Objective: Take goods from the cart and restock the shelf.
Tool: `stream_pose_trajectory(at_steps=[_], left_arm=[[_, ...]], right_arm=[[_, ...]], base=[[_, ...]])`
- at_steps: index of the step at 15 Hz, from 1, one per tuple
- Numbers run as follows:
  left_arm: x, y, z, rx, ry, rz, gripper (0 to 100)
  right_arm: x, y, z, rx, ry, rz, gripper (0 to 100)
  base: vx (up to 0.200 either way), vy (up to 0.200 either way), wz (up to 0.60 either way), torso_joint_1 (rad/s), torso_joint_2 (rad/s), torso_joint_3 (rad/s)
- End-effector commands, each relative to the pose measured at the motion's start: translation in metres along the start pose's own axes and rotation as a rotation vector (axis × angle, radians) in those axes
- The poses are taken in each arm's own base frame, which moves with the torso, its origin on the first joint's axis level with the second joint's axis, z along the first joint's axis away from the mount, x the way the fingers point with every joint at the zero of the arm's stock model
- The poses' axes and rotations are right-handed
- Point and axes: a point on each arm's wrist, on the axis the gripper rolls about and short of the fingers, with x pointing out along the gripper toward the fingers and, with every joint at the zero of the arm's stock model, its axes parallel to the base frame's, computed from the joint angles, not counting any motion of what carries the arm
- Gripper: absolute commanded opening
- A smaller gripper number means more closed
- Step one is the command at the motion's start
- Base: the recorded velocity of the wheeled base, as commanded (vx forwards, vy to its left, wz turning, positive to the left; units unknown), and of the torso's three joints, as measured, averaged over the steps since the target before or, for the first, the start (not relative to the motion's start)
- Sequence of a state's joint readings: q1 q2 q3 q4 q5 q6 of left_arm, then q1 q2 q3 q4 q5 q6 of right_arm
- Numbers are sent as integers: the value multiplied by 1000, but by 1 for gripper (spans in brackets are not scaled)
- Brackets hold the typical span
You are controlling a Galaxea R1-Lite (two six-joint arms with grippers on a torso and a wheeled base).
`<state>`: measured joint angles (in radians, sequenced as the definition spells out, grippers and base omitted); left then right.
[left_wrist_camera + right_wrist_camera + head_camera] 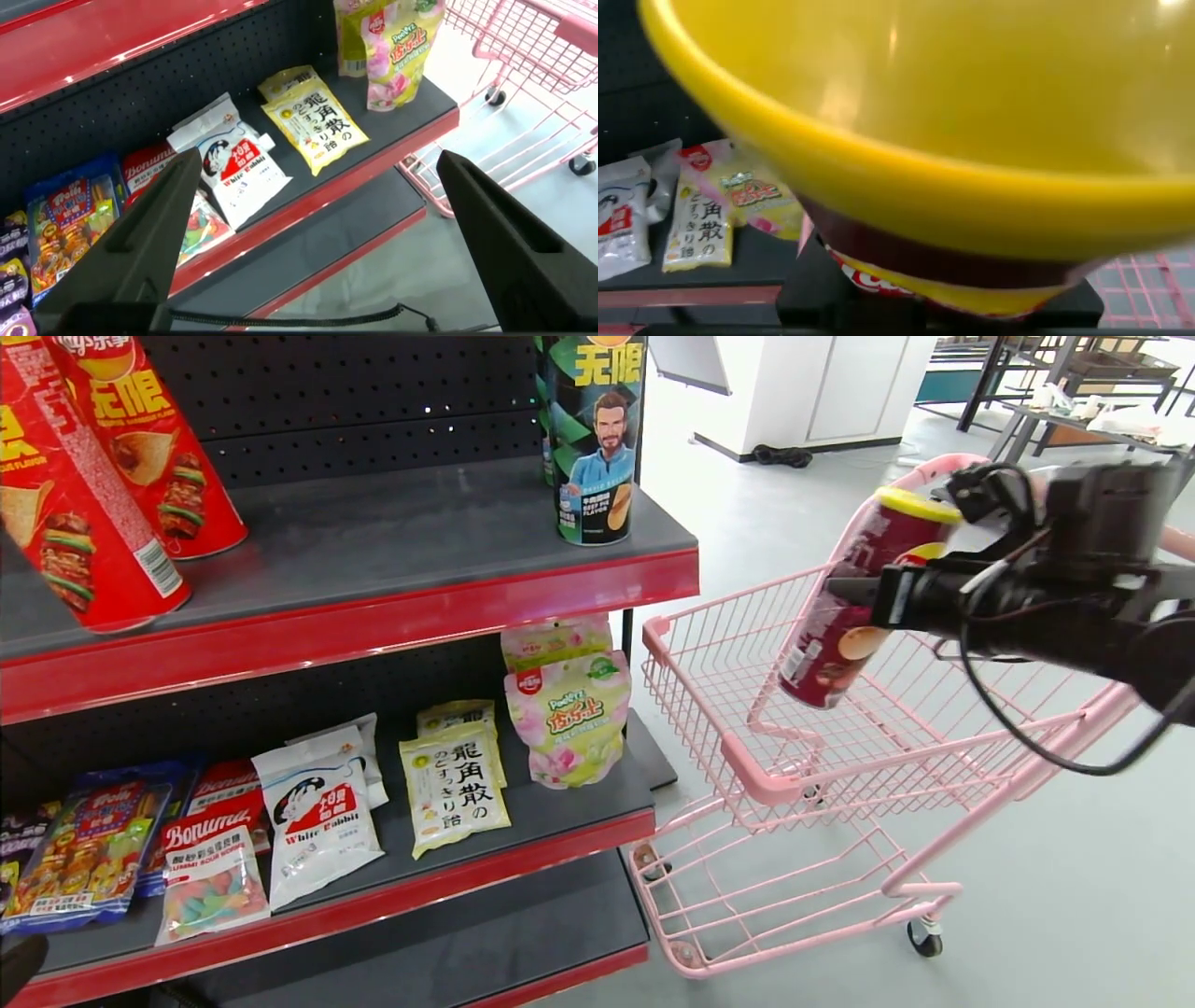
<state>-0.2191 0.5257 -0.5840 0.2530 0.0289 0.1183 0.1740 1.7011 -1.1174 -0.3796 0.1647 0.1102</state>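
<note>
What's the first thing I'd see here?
The dark red cardboard crisp tube with a yellow lid stands out first, tilted in the right pincer above the pink wire shopping cart. Next come the two tall red crisp tubes standing at the left of the grey top shelf.

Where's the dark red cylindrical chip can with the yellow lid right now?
The dark red chip can is on the head view's right, held tilted in the right end effector over the pink wire cart, past the grey shelf's end.
</note>
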Motion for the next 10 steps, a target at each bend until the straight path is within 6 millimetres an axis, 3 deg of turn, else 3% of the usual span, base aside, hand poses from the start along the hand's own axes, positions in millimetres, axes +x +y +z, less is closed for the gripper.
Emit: stream_pose_trajectory(at_steps=[1,2,3,4,5,7,10], left_arm=[[-1,0,-1,0,-4,1,100],[-1,0,-4,1,0,-3,100],[-2,-1,-4,1,-3,-4,100],[-5,-1,-6,0,-18,-7,100],[-4,-1,-9,0,-14,-17,100],[-2,-2,-13,43,-7,-28,100],[-1,-2,-14,80,-3,-31,100]], right_arm=[[-139,23,38,-22,-30,-19,0],[-185,32,29,-58,44,-52,0],[-198,33,23,-75,68,-76,0],[-229,36,1,-131,102,-88,0],[-243,39,-14,-141,99,-62,0],[-260,39,-37,-148,103,-63,0],[-266,38,-50,-177,109,-98,0]], base=[[0,0,0,0,0,0],[0,0,0,0,0,0],[0,0,0,0,0,0],[0,0,0,0,0,0],[0,0,0,0,0,0],[0,0,0,0,0,0],[0,0,0,0,0,0]])
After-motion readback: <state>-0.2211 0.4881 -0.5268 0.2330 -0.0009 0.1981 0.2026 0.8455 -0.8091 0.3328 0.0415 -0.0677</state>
